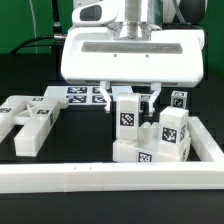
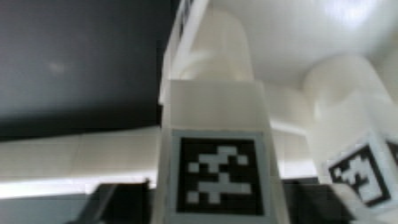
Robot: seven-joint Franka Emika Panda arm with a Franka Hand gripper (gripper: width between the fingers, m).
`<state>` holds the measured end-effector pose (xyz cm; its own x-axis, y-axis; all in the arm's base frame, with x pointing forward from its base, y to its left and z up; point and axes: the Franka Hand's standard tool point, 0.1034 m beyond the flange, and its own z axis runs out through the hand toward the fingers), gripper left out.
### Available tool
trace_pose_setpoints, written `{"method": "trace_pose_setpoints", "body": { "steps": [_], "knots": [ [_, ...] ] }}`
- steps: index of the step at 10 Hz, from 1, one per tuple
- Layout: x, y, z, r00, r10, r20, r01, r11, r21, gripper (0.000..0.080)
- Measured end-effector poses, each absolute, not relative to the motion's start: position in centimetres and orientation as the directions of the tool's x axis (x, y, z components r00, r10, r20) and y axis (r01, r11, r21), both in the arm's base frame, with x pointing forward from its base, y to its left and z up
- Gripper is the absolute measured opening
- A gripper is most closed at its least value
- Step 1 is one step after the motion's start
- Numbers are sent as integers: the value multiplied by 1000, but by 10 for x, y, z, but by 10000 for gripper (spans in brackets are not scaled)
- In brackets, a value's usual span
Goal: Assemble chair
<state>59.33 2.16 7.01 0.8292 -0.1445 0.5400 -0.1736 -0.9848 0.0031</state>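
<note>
Chair pieces are glossy white blocks with black-and-white tags. An upright white bar (image 1: 128,116) with a tag on its face stands on a cluster of joined pieces (image 1: 160,140) at the exterior view's right. My gripper (image 1: 130,100) hangs over the bar's top, one finger on each side with a little space to the bar, so it stands open. In the wrist view the tagged bar (image 2: 214,150) fills the middle, between the dark fingers (image 2: 121,203), and my gripper (image 2: 217,208) straddles it. Another tagged piece (image 2: 365,165) stands beside it.
Loose white chair pieces (image 1: 30,122) lie at the exterior view's left. The marker board (image 1: 82,94) lies flat behind them. A long white L-shaped rail (image 1: 100,178) runs along the front and up the right side, close to the cluster.
</note>
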Motion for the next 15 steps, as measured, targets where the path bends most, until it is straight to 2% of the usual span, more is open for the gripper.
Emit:
{"method": "trace_pose_setpoints", "body": {
  "steps": [1, 2, 3, 6, 10, 13, 15],
  "knots": [
    [593, 21, 70, 829, -144, 540, -173, -985, 4, 485],
    [593, 21, 70, 830, -140, 539, -170, -985, 6, 618],
    [593, 20, 70, 831, -135, 539, -166, -986, 9, 640],
    [594, 21, 74, 830, -134, 542, -164, -986, 7, 648],
    [597, 19, 105, 827, -140, 544, -160, -987, -11, 649],
    [596, 19, 99, 848, -143, 510, -159, -987, -12, 649],
    [594, 12, 88, 907, -166, 386, -172, -985, -21, 649]
  ]
}}
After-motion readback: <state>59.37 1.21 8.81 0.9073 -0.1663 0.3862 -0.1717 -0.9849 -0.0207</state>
